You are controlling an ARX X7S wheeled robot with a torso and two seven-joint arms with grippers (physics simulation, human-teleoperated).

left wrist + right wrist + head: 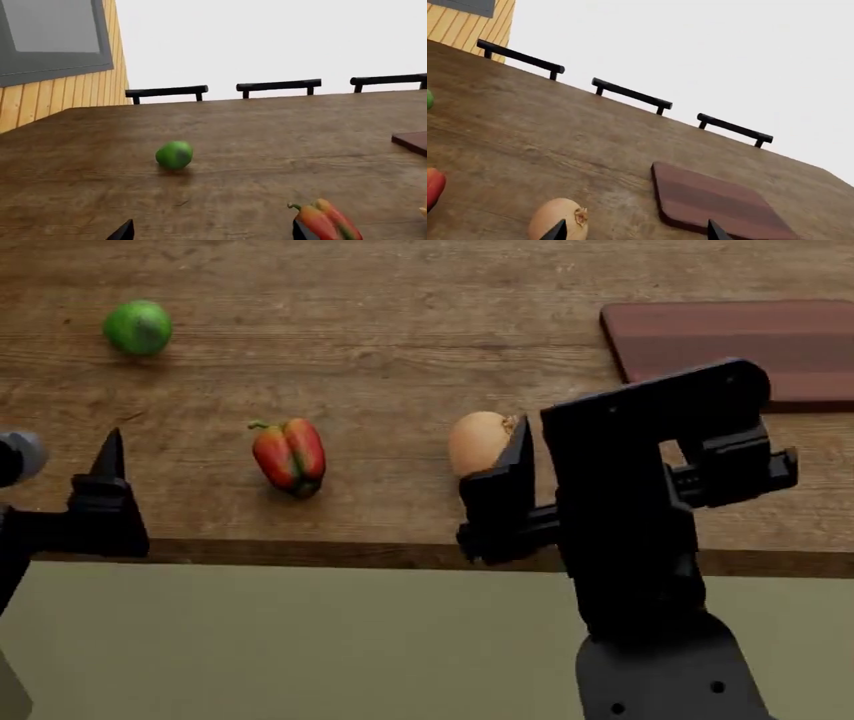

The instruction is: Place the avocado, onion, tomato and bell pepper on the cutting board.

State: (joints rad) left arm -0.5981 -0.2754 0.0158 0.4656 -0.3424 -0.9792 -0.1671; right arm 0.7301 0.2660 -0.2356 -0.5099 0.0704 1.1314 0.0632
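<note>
Lying on a brown wooden surface [400, 330], the task's visible things are arranged about the pale tan onion [478, 441] near the front edge. The lobed red-orange bell pepper with green patches [290, 456] rests to the onion's left, apart from it; the bright green avocado [138, 327] sits farther left and farther back. The dark reddish-brown striped cutting board [747, 340] lies bare to the onion's right and farther back. No tomato appears in any view. The right gripper [514, 485] hangs just in front of the onion, its dark fingers [556, 231] spread apart with nothing between them. The left gripper [104, 490] hovers at the front edge, left of the bell pepper, fingers [123, 231] likewise apart and empty. Three black chair backs [278, 86] line the far edge.
</note>
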